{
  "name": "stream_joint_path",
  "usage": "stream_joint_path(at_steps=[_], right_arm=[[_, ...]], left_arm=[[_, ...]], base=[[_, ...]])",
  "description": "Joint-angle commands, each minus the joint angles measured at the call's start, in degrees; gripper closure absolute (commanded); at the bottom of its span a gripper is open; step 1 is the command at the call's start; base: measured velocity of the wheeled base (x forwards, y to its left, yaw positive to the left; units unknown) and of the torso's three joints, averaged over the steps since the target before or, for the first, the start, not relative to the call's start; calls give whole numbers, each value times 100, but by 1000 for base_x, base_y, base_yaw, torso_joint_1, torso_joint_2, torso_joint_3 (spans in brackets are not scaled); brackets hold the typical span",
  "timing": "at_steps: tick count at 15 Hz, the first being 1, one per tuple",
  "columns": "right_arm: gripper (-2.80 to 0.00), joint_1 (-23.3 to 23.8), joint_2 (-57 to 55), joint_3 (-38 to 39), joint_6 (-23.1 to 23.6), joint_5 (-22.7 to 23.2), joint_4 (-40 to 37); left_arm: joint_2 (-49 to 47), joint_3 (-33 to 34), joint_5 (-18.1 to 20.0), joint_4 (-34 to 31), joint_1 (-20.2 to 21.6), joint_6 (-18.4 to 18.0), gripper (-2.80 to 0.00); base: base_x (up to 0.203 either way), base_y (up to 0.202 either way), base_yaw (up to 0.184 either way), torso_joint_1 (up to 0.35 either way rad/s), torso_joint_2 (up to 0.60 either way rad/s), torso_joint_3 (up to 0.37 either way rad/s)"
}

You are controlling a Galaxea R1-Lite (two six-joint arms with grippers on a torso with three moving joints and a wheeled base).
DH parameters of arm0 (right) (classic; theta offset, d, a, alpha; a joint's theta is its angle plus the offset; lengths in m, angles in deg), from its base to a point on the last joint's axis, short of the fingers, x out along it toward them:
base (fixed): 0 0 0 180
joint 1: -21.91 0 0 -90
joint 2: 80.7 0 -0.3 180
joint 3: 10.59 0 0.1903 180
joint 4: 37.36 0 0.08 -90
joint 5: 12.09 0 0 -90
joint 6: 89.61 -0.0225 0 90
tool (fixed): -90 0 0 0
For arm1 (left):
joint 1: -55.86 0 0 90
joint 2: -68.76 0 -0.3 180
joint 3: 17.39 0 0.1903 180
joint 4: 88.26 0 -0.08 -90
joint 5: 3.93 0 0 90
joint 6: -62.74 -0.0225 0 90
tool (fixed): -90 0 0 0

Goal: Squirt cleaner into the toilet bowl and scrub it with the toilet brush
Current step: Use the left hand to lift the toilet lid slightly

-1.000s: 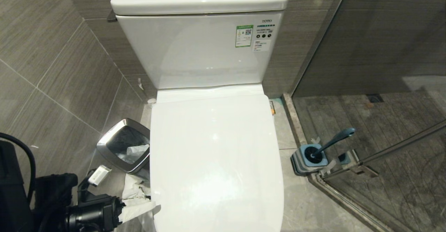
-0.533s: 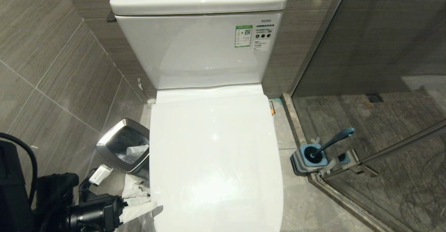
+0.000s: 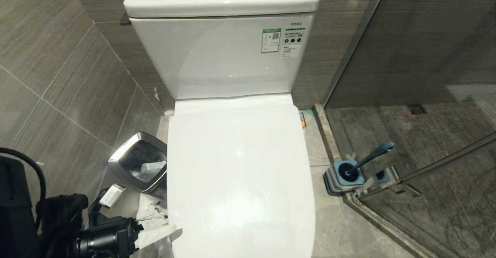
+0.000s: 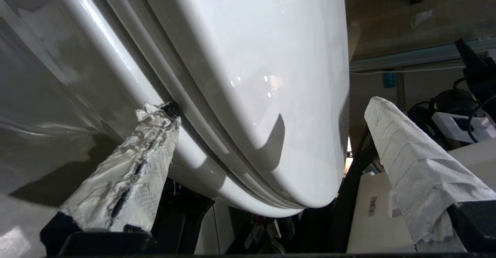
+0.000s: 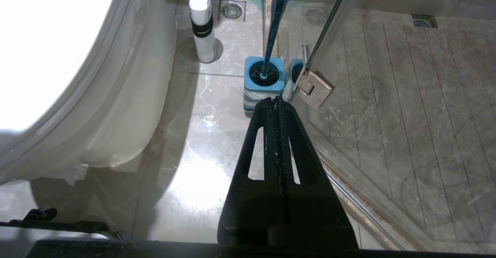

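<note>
Head view, toilet: I see the white toilet lid [image 3: 238, 180] down flat, so the toilet bowl under it is hidden from me here; the tank [image 3: 221, 52] stands behind it.
Head view, left gripper: my left gripper [image 3: 161, 231] sits low at the lid's front left corner, its paper-wrapped fingers [image 3: 155, 234] reaching to the lid edge.
Head view, near left gripper: a square steel bin [image 3: 128, 159] stands just beyond it, against the toilet's left side, with crumpled paper [image 3: 149, 209] on the floor between.
Head view, brush: the toilet brush [image 3: 368, 159] stands in its holder [image 3: 335, 180] on the far side of the toilet from my left gripper, by the glass shower door [image 3: 426, 76].
Left wrist view, left gripper: jaws spread wide and holding nothing, straddling the front edge of the lid [image 4: 271, 76]; 1 wrapped finger [image 4: 128, 172] has its tip against the seam under the lid, the other [image 4: 407, 153] stands clear of it.
Left wrist view, bowl: the toilet bowl [image 4: 58, 87] shows only as its outer wall below the seam.
Right wrist view, right gripper: my right gripper [image 5: 277, 101] is closed tight on nothing, pointing at the floor.
Right wrist view, brush: the brush [image 5: 273, 29] stands in its blue holder [image 5: 263, 85] just ahead of the fingertips, not touched.
Right wrist view, bottle: a white bottle [image 5: 202, 21] with an orange cap stands further ahead, beside the bowl's base [image 5: 116, 107].
</note>
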Motion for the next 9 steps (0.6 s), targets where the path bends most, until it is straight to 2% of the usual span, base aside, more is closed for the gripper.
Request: stream_joint_path(at_steps=[1, 6, 9], right_arm=[[0, 1, -9, 1, 6, 2, -4], [0, 1, -9, 1, 6, 2, 1], [0, 1, -1, 1, 6, 2, 1]], left_arm=[[-250, 23, -59, 181, 0, 5, -280], [-616, 184, -87, 766, 9, 17, -280], [-842, 211, -111, 855, 9, 49, -280]], base=[[0, 0, 0, 0, 0, 0], [0, 0, 0, 0, 0, 0], [0, 0, 0, 0, 0, 0]])
